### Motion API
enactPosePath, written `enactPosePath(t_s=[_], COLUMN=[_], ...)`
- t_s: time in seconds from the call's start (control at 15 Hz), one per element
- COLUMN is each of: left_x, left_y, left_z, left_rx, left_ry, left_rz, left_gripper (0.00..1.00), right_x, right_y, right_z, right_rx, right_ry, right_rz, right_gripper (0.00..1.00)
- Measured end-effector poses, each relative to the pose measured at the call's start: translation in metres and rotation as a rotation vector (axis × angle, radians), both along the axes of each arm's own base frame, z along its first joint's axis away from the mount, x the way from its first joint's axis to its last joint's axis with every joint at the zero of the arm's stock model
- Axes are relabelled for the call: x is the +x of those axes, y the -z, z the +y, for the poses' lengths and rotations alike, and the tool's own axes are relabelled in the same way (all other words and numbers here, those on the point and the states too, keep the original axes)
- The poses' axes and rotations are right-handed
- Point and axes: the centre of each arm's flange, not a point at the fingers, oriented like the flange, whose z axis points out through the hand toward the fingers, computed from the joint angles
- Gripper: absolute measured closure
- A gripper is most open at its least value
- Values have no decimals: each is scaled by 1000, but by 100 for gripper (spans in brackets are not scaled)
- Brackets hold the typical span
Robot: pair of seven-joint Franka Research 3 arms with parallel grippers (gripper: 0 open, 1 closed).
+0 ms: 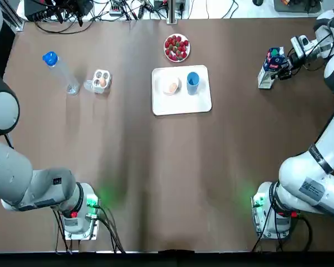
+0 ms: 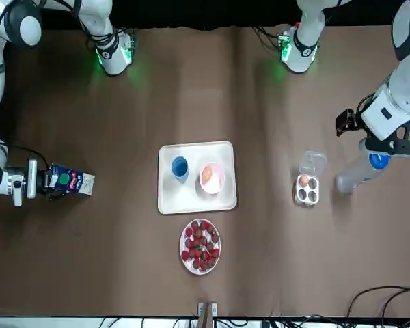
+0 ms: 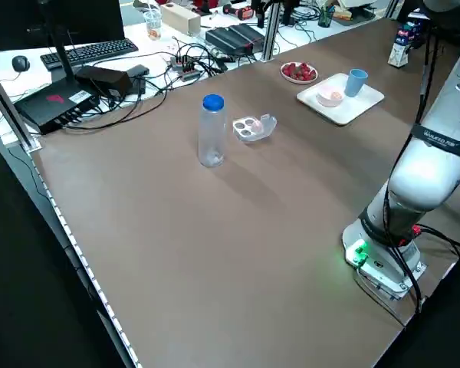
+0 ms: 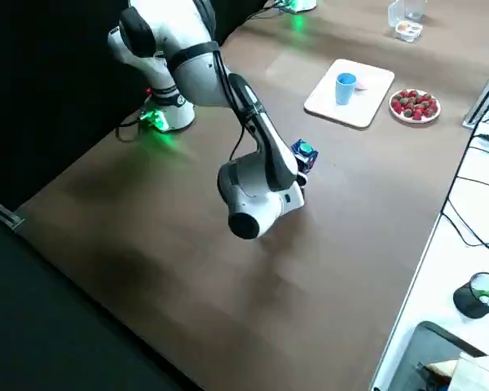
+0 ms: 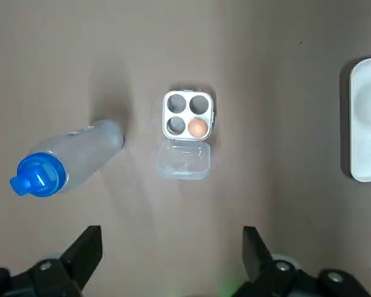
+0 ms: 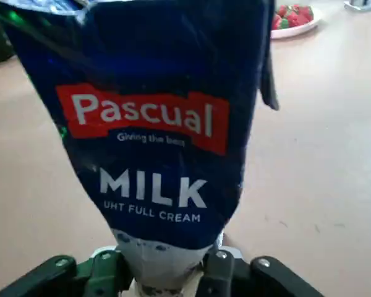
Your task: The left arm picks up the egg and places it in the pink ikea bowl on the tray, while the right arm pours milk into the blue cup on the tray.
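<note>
Egg [image 1: 171,87] seemingly in bowl [image 1: 165,82]; left gripper [image 5: 172,244] hovers wide open. Right gripper [image 1: 285,63] clasps milk carton [image 1: 269,68]; next, lift toward cup [image 1: 192,79] and tilt.

Right pincer [image 2: 49,183] grips the milk carton [image 2: 72,182], well apart from the tray [image 2: 191,202].

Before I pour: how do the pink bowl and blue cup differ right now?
The pink bowl is low and wide; the blue cup is taller and narrower. The bowl holds an egg; the cup looks empty. Both stand upright, side by side on the white tray.
</note>
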Motion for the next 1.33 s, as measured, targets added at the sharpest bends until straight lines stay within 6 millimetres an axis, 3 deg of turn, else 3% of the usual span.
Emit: enactPosePath(t_s=[0.4, 1.13, 1.33], left_x=[0, 0, 0], left_y=[0, 0, 0], left_z=[0, 1, 1], left_rx=[0, 0, 0], left_ry=[-1, -4, -4], left_rz=[0, 0, 0], left_gripper=[0, 0, 0], right_x=[2, -3, -3], right_y=[-3, 17, 19], right_z=[7, 12, 12], right_rx=[32, 62, 64], right_ry=[-44, -92, -95], right_rz=[-30, -71, -74], right_gripper=[56, 56, 48])
